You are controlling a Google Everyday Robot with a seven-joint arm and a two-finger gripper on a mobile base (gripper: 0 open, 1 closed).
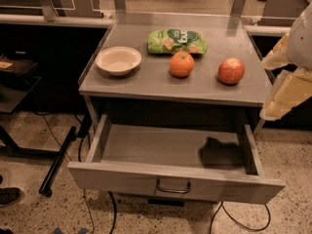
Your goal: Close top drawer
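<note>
The top drawer [131, 178] is a wide shallow grey drawer, pulled far out from under the grey cabinet top [151, 84]. Its flat front panel has a small dark loop handle [173, 187] at the centre. The inside of the drawer holds nothing but a dark shadow at the right. My gripper [286, 87] shows as white and cream parts at the right edge of the camera view. It hangs above and to the right of the drawer's right side, apart from the drawer and the handle.
On the cabinet top are a cream bowl [118, 60], a green snack bag [177, 41], an orange [182, 64] and a red apple [231, 70]. Cables [243, 221] lie on the speckled floor under the drawer. A dark desk leg [57, 162] stands at the left.
</note>
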